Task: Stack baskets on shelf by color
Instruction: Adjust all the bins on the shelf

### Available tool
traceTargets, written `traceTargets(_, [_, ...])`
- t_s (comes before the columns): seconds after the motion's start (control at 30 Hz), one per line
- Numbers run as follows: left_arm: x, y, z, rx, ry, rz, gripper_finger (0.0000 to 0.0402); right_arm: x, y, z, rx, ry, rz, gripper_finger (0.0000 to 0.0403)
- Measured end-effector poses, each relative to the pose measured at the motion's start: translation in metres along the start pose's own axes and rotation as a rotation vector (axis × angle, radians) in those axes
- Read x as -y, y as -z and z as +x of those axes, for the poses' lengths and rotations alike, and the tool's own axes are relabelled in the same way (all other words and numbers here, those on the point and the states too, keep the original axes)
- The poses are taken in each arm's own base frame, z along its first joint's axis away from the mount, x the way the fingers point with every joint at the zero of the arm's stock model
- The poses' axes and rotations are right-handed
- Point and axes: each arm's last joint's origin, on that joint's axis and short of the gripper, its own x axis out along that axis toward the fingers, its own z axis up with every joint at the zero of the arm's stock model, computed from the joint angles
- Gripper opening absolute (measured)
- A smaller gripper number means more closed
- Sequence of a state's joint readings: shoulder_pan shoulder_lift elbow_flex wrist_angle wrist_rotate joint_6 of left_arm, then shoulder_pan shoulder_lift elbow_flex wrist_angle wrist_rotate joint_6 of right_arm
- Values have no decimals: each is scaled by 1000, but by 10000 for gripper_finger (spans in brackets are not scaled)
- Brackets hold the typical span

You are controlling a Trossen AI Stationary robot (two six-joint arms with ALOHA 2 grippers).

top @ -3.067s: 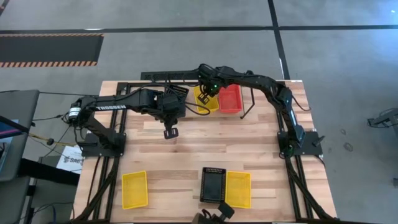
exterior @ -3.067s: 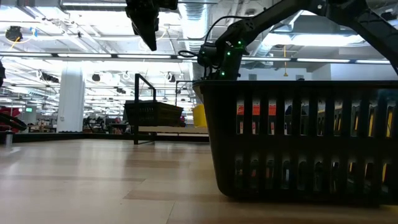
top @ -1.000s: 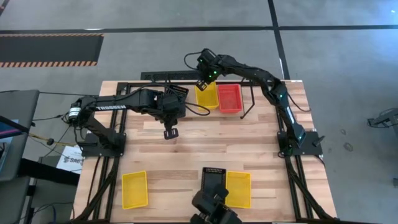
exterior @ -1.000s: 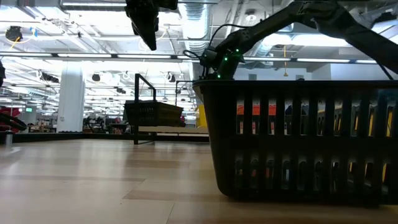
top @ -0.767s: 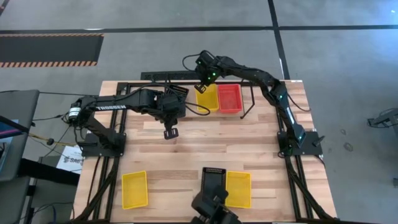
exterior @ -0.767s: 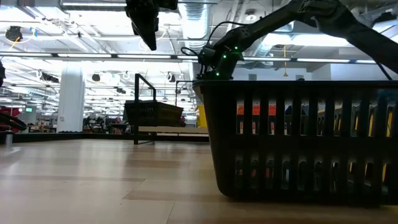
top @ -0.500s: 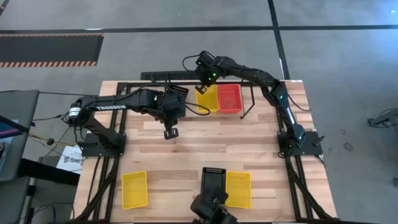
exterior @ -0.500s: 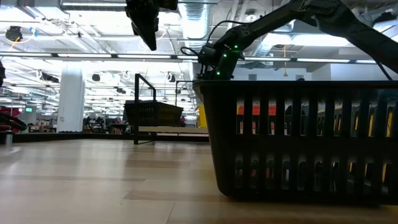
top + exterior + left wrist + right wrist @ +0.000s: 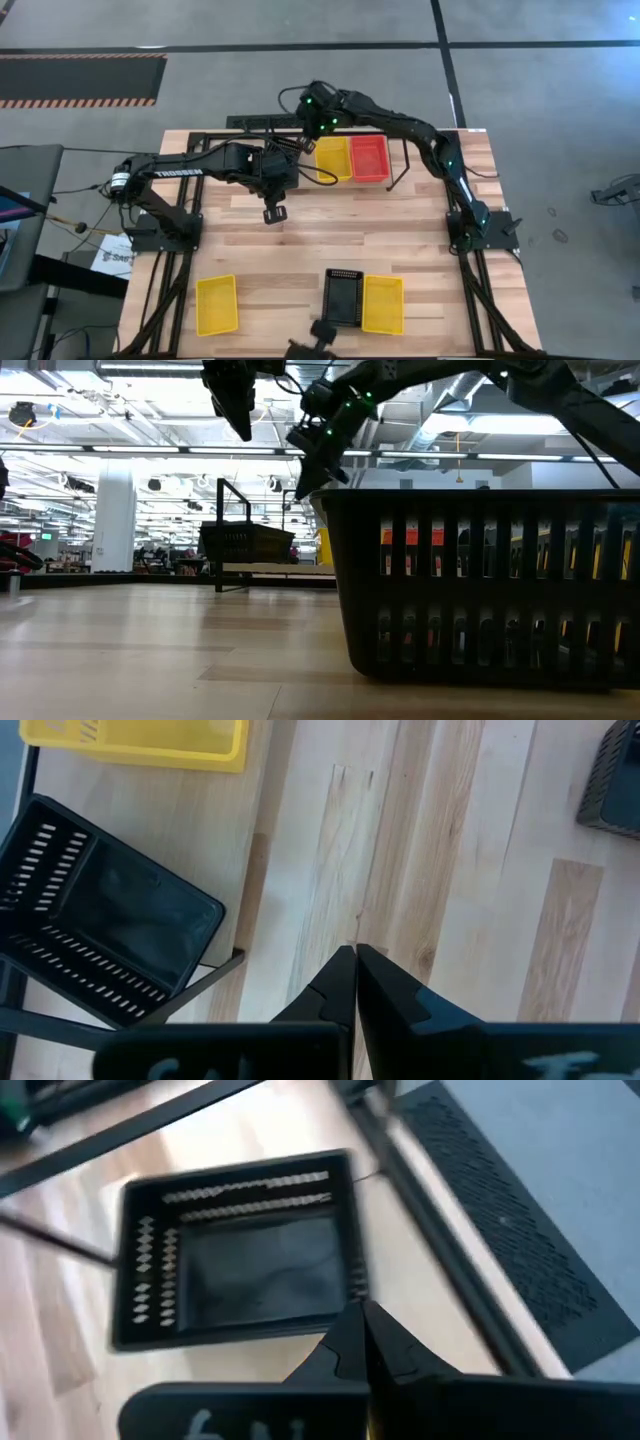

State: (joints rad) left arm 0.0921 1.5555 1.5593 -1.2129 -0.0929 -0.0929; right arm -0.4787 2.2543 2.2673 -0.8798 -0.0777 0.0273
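On the black rod shelf (image 9: pixel 398 168) at the far edge, a black basket (image 9: pixel 245 1265) lies tilted at the left end. A yellow basket (image 9: pixel 333 157) and a red one (image 9: pixel 369 158) lie side by side to its right. My right gripper (image 9: pixel 362 1323) hangs shut above the black basket and touches nothing; it also shows in the high view (image 9: pixel 303 128). My left gripper (image 9: pixel 272 212) hangs shut over the table's middle, nothing in it. Near the front edge lie a yellow basket (image 9: pixel 216 304), a black basket (image 9: pixel 343 297) and another yellow basket (image 9: pixel 383 303).
The black rail frame (image 9: pixel 180 160) carries both arms along the table's sides. In the low view the near black basket (image 9: pixel 480 580) fills the right half, with the shelf (image 9: pixel 222 530) far behind it. Bare wood lies between the shelf and the near baskets.
My right gripper has risen and swung toward the table's left, from over the yellow basket on the shelf to over the black basket beside it, and has stayed shut. The yellow basket on the shelf has shifted slightly toward the red one; no other basket has moved.
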Motion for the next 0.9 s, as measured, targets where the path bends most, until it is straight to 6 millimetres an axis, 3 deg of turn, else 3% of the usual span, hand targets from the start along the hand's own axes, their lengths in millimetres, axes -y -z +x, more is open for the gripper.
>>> traceTargets(0.33, [0, 0, 0, 0, 0, 1, 0, -52, 2, 10, 33, -62, -132, 0])
traceTargets(0.47, [0, 0, 0, 0, 0, 1, 0, -53, -2, 10, 73, -79, -107, 0])
traceTargets(0.8, [2, 0, 0, -1, 9, 2, 0, -53, 22, 67, -51, -142, -77, 0])
traceTargets(0.9, [3, 0, 0, -1, 11, 8, 0, -55, 26, 74, -73, -149, -80, 0])
